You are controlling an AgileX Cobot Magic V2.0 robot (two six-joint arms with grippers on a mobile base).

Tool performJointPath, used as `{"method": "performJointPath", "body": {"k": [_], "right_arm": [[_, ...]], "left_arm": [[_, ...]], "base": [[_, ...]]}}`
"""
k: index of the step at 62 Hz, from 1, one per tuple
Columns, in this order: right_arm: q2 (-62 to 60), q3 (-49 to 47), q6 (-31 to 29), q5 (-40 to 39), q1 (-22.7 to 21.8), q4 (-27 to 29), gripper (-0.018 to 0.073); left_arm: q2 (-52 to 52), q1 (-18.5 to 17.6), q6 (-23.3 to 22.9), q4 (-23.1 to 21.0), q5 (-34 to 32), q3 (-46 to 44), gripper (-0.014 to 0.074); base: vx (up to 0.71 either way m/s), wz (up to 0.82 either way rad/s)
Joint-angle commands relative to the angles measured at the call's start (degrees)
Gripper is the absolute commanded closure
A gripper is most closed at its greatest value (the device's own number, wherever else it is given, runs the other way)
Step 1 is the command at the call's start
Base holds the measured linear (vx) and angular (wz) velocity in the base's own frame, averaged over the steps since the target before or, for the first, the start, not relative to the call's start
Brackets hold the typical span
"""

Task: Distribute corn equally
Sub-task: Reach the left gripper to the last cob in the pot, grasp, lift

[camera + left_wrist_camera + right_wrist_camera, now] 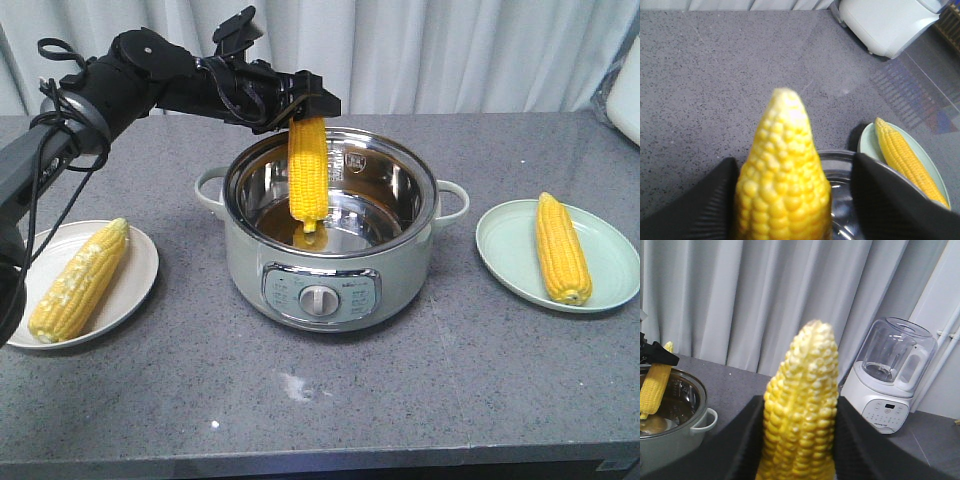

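Observation:
My left gripper [310, 108] is shut on a yellow corn cob [309, 170] that hangs upright over the open cooking pot [330, 290], its lower end inside the rim. In the left wrist view that cob [782, 185] fills the space by the black fingers [705, 205]. Another cob [80, 280] lies on the white plate [140, 270] at the left. One more [562, 248] lies on the green plate [505, 250] at the right. My right gripper [800, 402] is shut on a further cob [800, 410], held upright; it is outside the front view.
A white blender [890, 385] with a clear jug stands on the grey counter at the far right, its base [885, 22] also showing in the left wrist view. The pot has side handles [705, 422]. Curtains hang behind the counter.

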Motion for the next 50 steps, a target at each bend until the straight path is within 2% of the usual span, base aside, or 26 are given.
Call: {"method": "performJointPath", "body": {"k": [1,15,36,40,50], "right_arm": [[1.1,-0.6,-0.4,-4.5,-0.4,-0.8,0.0564],[1.1,-0.6,-0.4,-4.3,-0.4,-0.8,0.0564],[1.1,-0.6,-0.4,-4.7,-0.4,-0.6,0.0564],[1.1,-0.6,-0.4,-4.8,-0.4,-0.5,0.0564],[2.1,-0.6,-0.4,-4.7,-0.4,0.1,0.0564]], "left_arm": [[-4.1,-0.3,-0.2,-3.0,-1.4,-2.0,0.0274],[-4.6,-0.3,-0.2,-3.0,-1.4,-2.0,0.0608],[-14.1,0.7,0.3,-2.8,-0.4,-2.0,0.0605],[-16.6,1.1,0.3,-2.3,1.8,-2.0,0.0605],[-23.4,2.3,-0.3,2.3,10.7,-2.0,0.0605]], "base": [[0.0,0.0],[0.0,0.0],[0.0,0.0],[0.0,0.0],[0.0,0.0]]}}
